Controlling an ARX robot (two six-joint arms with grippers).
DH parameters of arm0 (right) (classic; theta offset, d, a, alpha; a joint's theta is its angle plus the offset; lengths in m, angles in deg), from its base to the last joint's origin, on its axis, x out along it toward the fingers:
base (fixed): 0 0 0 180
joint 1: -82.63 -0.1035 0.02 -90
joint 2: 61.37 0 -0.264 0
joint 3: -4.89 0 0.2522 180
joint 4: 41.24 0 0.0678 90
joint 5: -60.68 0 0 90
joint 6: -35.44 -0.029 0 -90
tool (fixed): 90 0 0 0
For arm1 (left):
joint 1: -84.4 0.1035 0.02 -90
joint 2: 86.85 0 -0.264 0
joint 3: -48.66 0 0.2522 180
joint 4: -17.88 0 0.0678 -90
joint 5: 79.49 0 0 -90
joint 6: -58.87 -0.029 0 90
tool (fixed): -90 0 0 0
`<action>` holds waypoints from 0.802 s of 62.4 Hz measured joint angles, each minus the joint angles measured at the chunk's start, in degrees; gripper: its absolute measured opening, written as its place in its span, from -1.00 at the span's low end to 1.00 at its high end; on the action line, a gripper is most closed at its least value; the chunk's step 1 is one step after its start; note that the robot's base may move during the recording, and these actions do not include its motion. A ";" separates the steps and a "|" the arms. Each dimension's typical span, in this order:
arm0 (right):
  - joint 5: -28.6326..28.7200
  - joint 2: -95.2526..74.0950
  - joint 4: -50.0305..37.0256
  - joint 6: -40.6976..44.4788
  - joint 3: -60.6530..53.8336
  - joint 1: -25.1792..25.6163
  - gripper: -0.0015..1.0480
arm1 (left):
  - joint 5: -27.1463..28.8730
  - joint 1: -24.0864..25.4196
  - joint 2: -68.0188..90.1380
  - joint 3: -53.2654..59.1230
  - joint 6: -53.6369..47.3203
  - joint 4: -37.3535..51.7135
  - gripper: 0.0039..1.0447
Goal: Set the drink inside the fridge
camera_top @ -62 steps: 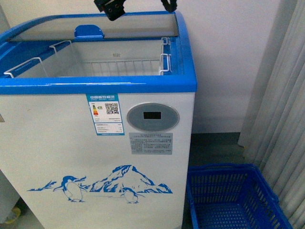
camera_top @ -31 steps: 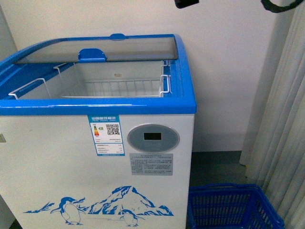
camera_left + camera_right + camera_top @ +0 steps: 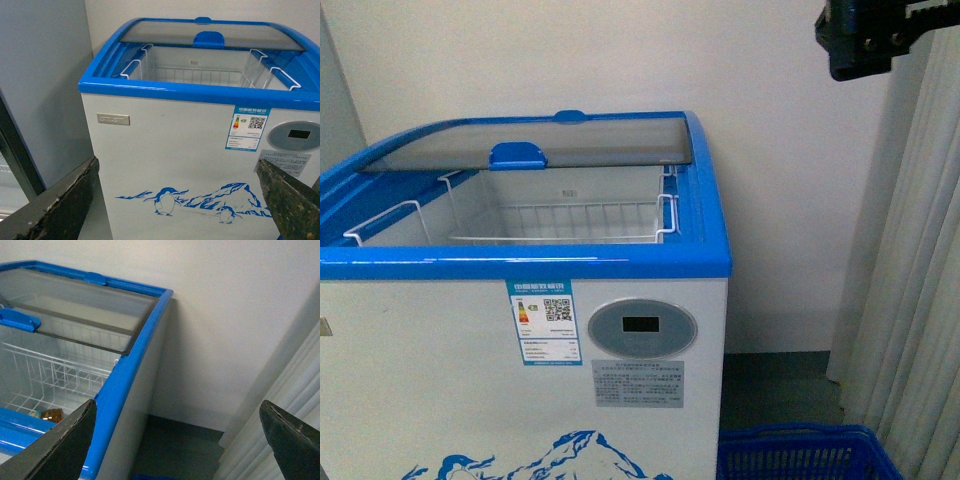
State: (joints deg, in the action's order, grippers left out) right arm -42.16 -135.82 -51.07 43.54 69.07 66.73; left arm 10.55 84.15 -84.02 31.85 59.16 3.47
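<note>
The fridge (image 3: 620, 262) is a white chest cooler with a blue rim. Its glass lid (image 3: 570, 143) is slid back, leaving a white wire basket (image 3: 560, 222) open. Its penguin picture shows in the left wrist view (image 3: 165, 200). In the right wrist view a small brown thing with some yellow (image 3: 50, 415), which looks like the drink, lies low in the basket, partly hidden by the rim. My left gripper (image 3: 176, 161) is open and empty, facing the fridge's front. My right gripper (image 3: 178, 402) is open and empty, near the fridge's right front corner.
A black arm part (image 3: 870, 35) hangs at the top right of the front view. A blue plastic basket (image 3: 800, 455) stands on the floor right of the fridge. A pale curtain (image 3: 920, 250) hangs at the right. A grey cabinet (image 3: 40, 90) stands left of the fridge.
The fridge has slid lower in the front view, and the penguin picture is mostly out of frame. The black arm parts have moved from the top middle to the top right.
</note>
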 joint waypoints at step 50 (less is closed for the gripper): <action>-7.72 46.47 9.44 -2.67 -29.03 -1.86 0.86 | 0.00 0.00 -0.02 0.00 0.00 0.02 0.85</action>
State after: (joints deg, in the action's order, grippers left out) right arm -49.88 -89.35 -41.63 40.87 40.04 64.87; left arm 10.55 84.15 -84.04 31.85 59.16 3.49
